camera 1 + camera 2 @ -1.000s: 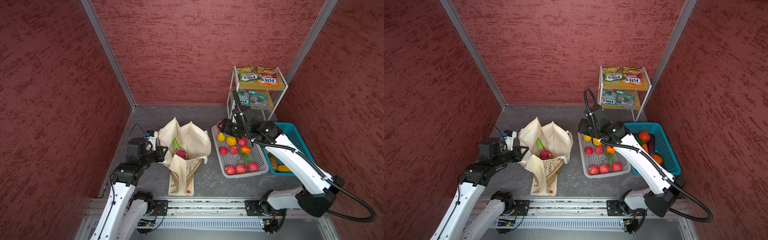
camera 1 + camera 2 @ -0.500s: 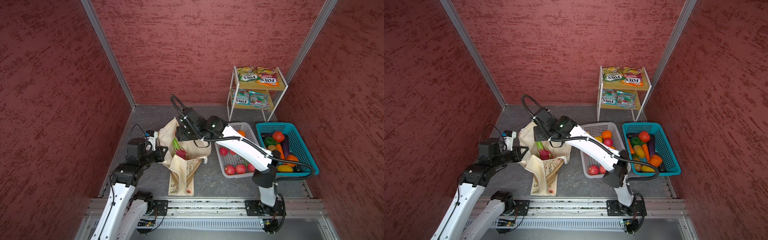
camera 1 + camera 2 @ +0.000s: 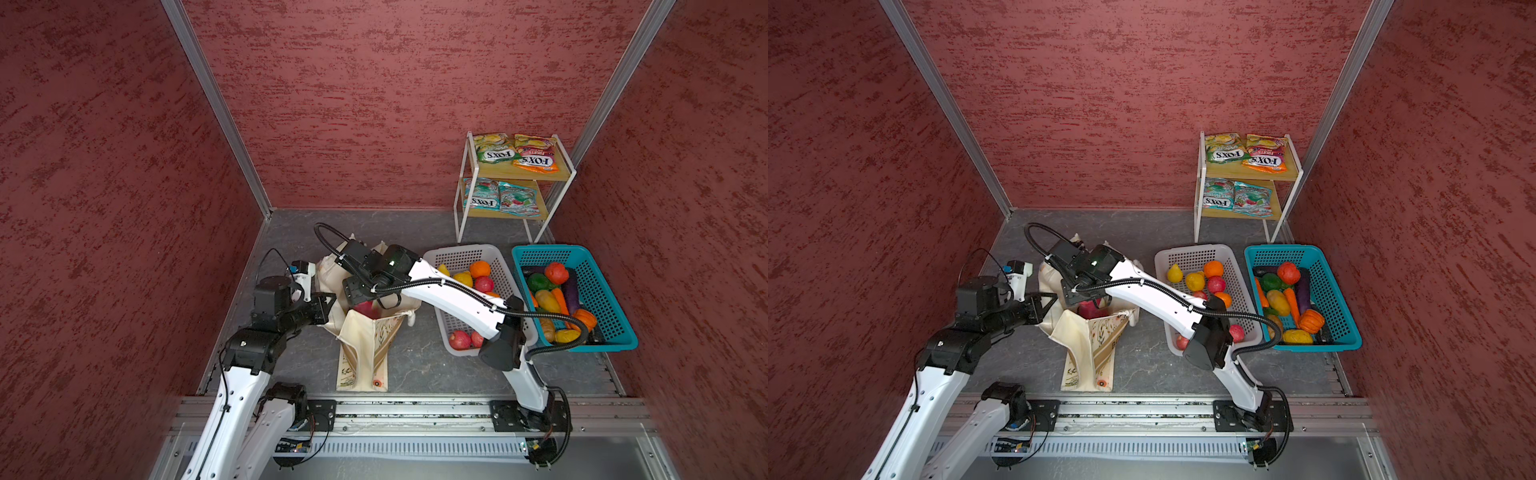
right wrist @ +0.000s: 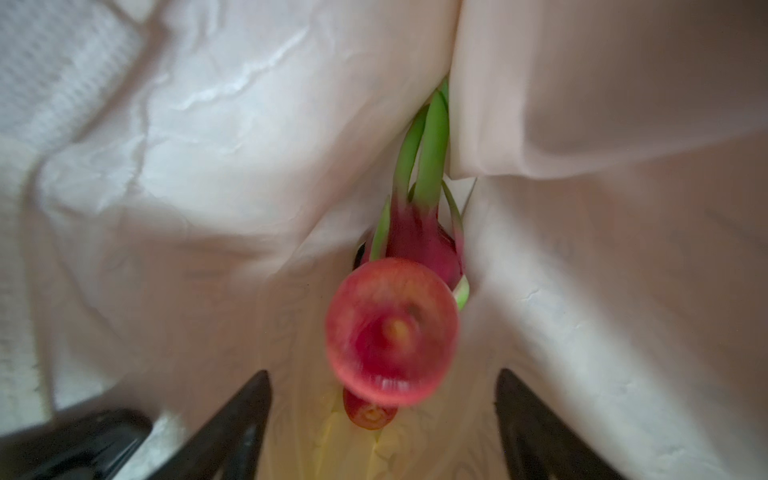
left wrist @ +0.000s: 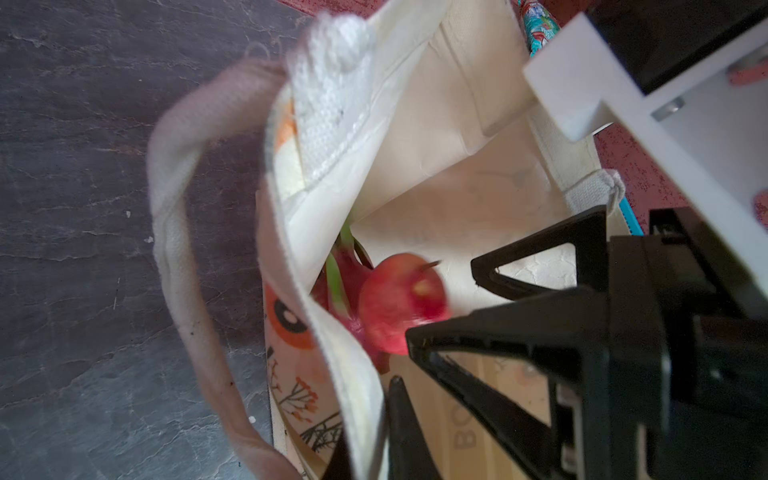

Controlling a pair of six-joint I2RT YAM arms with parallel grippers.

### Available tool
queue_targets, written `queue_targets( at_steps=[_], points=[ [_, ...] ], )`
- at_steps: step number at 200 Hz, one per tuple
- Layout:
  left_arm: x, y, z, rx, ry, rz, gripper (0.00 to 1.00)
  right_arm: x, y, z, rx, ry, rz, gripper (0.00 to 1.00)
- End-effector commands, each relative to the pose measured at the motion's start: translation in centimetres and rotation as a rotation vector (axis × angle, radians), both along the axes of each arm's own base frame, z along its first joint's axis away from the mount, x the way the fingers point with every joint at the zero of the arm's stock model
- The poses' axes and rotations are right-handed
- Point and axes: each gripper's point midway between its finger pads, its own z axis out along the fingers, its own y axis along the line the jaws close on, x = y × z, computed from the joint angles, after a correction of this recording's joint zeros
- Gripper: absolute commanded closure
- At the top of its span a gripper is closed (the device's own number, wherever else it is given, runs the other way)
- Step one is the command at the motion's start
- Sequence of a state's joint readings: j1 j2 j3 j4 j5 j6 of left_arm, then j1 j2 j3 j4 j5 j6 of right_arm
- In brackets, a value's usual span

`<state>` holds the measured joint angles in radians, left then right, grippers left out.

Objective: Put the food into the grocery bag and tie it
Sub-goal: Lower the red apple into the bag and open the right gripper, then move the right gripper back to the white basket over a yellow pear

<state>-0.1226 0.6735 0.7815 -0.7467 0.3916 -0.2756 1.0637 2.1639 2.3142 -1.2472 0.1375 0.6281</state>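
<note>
The grocery bag point(image 3: 365, 345) point(image 3: 1088, 345) stands open on the grey floor, a cream tote with a floral print. My left gripper point(image 5: 370, 415) point(image 3: 328, 303) is shut on its left rim, the fabric pinched between the jaws. My right gripper point(image 4: 381, 376) hangs over the bag's mouth with its jaws wide open. A red apple point(image 4: 392, 332) point(image 5: 401, 303), blurred, is loose in the air just beyond its fingertips. Below it in the bag lie a pink dragon fruit point(image 4: 419, 232) and another red fruit point(image 4: 370, 413). In both top views the right wrist hides most of the bag's inside.
A grey basket point(image 3: 465, 253) with more fruit stands right of the bag, under the right arm. A teal basket point(image 3: 615, 316) of vegetables is further right. A small shelf point(image 3: 561, 174) at the back right holds FOX'S packets point(image 3: 515, 156). Red walls close three sides.
My right arm swung left from the grey basket to over the bag, carrying the apple. Its jaws have opened and the apple has come free. The left arm has not moved.
</note>
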Motion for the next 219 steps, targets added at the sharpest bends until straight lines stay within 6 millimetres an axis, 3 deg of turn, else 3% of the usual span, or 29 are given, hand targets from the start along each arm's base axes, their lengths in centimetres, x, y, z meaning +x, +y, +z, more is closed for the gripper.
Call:
queue_targets(
  at_steps=[1, 32, 53, 88, 109, 130, 167, 219],
  points=[
    [-0.1, 0.0, -0.4, -0.002, 0.004, 0.0, 0.89, 0.2, -1.5, 0.4, -0.041, -0.017, -0.028, 0.01],
    [-0.1, 0.0, -0.4, -0.002, 0.005, -0.001, 0.89, 0.7, -3.0, 3.9, -0.016, -0.102, -0.067, 0.01],
    [-0.1, 0.1, -0.4, -0.002, 0.005, 0.002, 0.89, 1.4, -4.8, 7.7, 0.005, -0.199, -0.11, 0.01],
    [-0.1, 0.1, -0.5, -0.001, 0.009, 0.003, 0.89, 2.3, -10.5, 14.6, -0.004, -0.41, -0.24, 0.01],
    [-0.1, 0.1, -0.5, -0.001, 0.01, 0.003, 0.89, 2.6, -14.3, 16.7, -0.036, -0.486, -0.314, 0.01],
    [0.0, 0.1, -0.5, 0.0, 0.011, 0.003, 0.89, 3.4, -18.0, 15.6, -0.051, -0.427, -0.382, 0.01],
    [-0.1, 0.1, -0.5, -0.002, 0.008, 0.003, 0.89, 4.8, -24.5, 10.4, -0.111, -0.308, -0.539, 0.01],
    [-0.1, 0.0, -0.4, -0.004, 0.006, -0.002, 0.89, 6.3, -30.9, 4.2, 0.0, -0.22, -0.673, 0.03]
  ],
)
